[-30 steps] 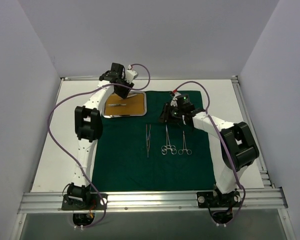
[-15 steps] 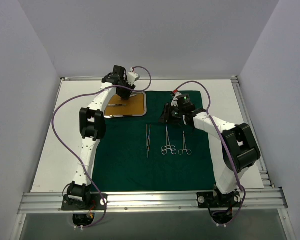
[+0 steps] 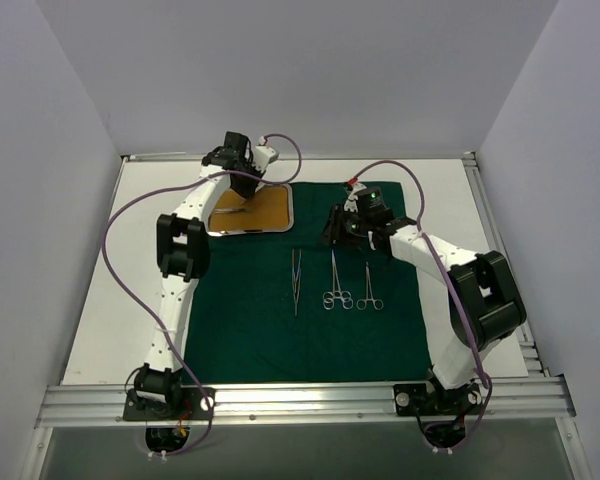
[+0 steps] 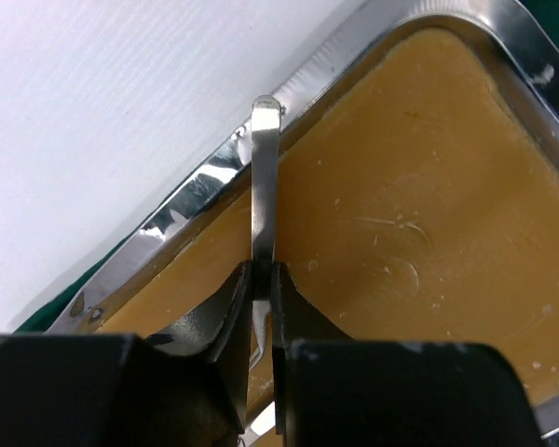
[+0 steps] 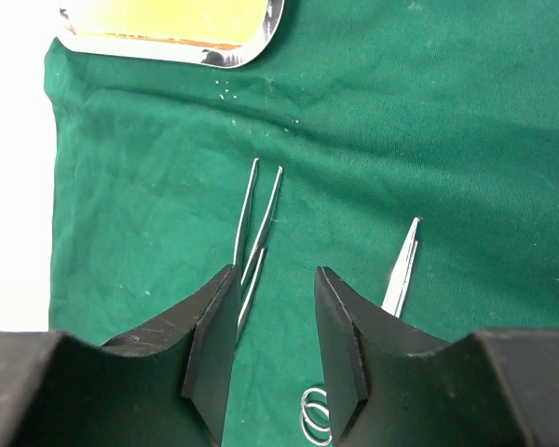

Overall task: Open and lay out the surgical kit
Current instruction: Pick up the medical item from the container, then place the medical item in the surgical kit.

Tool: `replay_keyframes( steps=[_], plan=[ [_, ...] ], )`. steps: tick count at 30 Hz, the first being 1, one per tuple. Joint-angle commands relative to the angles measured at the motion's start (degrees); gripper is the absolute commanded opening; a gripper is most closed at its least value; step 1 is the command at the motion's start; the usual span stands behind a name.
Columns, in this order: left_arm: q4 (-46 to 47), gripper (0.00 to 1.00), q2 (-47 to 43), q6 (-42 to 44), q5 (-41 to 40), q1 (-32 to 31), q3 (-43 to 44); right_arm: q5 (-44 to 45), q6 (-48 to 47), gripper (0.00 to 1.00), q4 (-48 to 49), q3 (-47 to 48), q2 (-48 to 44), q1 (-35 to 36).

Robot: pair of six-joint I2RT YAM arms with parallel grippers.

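Note:
The dark green cloth [image 3: 280, 320] lies spread flat. The steel tray [image 3: 286, 210] with its orange-brown inside [image 4: 429, 214] sits at the cloth's far left corner. My left gripper [image 3: 246, 186] is down in the tray, shut [image 4: 261, 279] on a thin scalpel [image 4: 264, 186] whose far end reaches the tray rim [image 4: 196, 191]. A pair of tweezers [image 3: 296, 280] and two ring-handled clamps [image 3: 335, 282] [image 3: 369, 288] lie side by side on the cloth. My right gripper [image 3: 332, 228] is open [image 5: 275, 279] and empty above those tweezers [image 5: 257, 223] and one clamp [image 5: 402, 265].
The white table [image 3: 110, 300] shows left and right of the cloth. A metal rail [image 3: 300, 395] runs along the near edge. Grey walls enclose the sides and back. Purple cables loop over both arms.
My left arm has shifted a little, its wrist settling lower over the tray's far left part. My right arm has barely moved. The instruments on the cloth lie as before.

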Motion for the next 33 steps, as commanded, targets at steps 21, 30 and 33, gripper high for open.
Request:
replay_keyframes(
  steps=[21,30,33],
  plan=[
    [17.2,0.02,-48.3,71.1,4.7,-7.1,-51.6,-3.3,-5.0,0.36,-9.2,11.9,-5.2,-12.1],
    [34.4,0.02,-74.9,103.8,38.1,-8.2,-87.9,-8.3,-11.4,0.55,-13.3,15.2,-7.2,-7.7],
    [33.1,0.02,-80.2,111.5,45.1,-8.0,-93.5,-11.0,-12.1,0.52,-13.7,15.1,-8.0,-2.7]
  ],
)
